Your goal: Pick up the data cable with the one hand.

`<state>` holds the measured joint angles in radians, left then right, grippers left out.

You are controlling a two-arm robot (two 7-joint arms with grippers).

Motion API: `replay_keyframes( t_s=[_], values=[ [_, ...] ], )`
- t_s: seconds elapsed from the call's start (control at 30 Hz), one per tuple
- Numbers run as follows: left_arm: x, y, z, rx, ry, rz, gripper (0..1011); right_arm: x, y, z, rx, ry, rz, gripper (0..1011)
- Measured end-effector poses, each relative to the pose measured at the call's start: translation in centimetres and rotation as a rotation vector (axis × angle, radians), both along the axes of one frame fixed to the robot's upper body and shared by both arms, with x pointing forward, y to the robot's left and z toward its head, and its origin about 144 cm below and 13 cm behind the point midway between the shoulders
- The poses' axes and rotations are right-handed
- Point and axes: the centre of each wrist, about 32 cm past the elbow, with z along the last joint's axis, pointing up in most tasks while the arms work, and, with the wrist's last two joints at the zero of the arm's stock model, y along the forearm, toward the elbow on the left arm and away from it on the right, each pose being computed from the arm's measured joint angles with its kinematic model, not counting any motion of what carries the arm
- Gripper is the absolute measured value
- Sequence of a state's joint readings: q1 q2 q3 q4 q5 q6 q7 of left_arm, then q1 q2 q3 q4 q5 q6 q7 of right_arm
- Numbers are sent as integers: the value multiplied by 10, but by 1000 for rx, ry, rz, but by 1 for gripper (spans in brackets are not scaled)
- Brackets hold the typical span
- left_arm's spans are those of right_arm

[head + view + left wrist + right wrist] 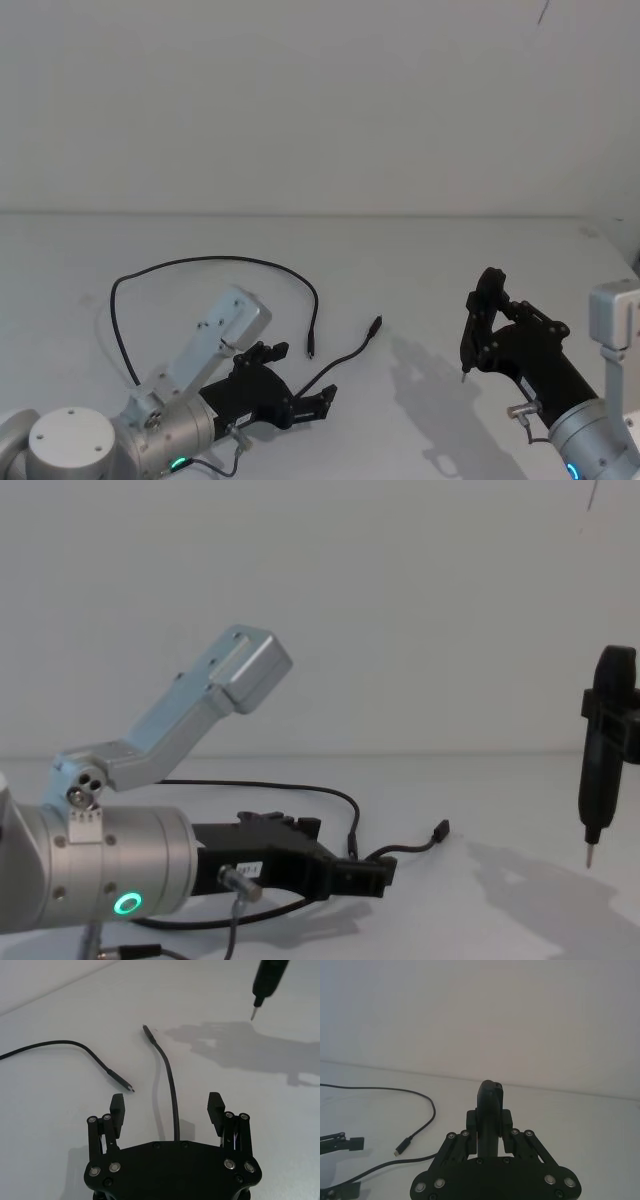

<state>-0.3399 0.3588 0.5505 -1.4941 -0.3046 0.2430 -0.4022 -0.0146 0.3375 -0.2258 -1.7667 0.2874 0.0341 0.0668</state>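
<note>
Overhead, the left gripper [300,378] is seen low over the table [420,260], jaws spread wide and empty. From the left wrist, the data cable [169,1070] is shown lying between the parted fingers [117,1107], untouched. From the chest, the right gripper [590,835] is seen raised, well apart.

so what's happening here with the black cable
The left tool sits low over the table, open, with one end stretch of the black cable running between its jaws. The cable is not gripped yet; it lies on the table. The right tool hangs idle above the table on the right.
</note>
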Motion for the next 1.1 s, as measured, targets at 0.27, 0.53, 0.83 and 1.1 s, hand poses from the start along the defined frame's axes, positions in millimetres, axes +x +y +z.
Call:
replay_keyframes(
  t_s=[0.27,0.53,0.83,1.1],
  values=[
    [5,-6,-5,-29,29,16,1001,0,0,0,0,0,0,279],
    [10,-15,-11,-36,70,-3,1001,0,0,0,0,0,0,279],
    [14,-23,-15,-48,93,-21,778,0,0,0,0,0,0,279],
    [16,-26,-16,-65,98,-24,542,0,0,0,0,0,0,279]
  ],
)
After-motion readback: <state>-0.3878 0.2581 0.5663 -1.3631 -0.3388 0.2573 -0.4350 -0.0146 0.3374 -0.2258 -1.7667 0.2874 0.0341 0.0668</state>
